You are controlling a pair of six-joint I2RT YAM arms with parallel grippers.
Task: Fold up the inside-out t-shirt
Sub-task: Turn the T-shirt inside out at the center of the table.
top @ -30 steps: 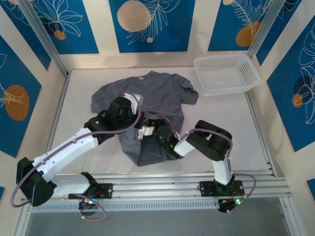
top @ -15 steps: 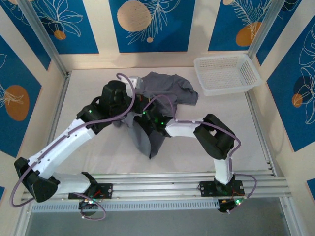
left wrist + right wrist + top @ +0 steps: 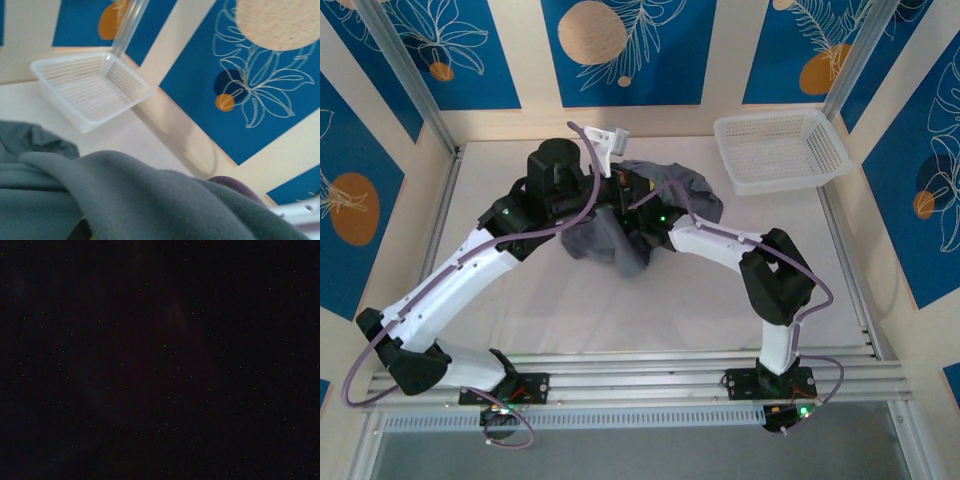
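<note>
The inside-out t-shirt (image 3: pixel 672 188) sits bunched in the upper centre of the top view, on the far part of the surface (image 3: pixel 520 290); 1 lump hangs toward the frame's middle, the rest is heaped to the right, near but not touching the white mesh basket (image 3: pixel 748 180) at upper right. Both arms reach into the heap from the bottom corners. Left pincer (image 3: pixel 612 150) is at the heap's upper-left edge; the left wrist view has grey cloth (image 3: pixel 125 200) draped across the foreground w/ the basket (image 3: pixel 85 90) beyond, fingers covered, so I can't tell if it's apart or clamped. Right pincer (image 3: pixel 638 192) is buried in cloth; its wrist view is black, prob. smothered; state can't be told either.

Step, as I judge it: gathering or lifting the shirt, no flat fold yet; task looks early. Next move needs the cloth lowered and spread flat, w/ 2 clear edges found; risk is fabric snagging round a wrist.
</note>
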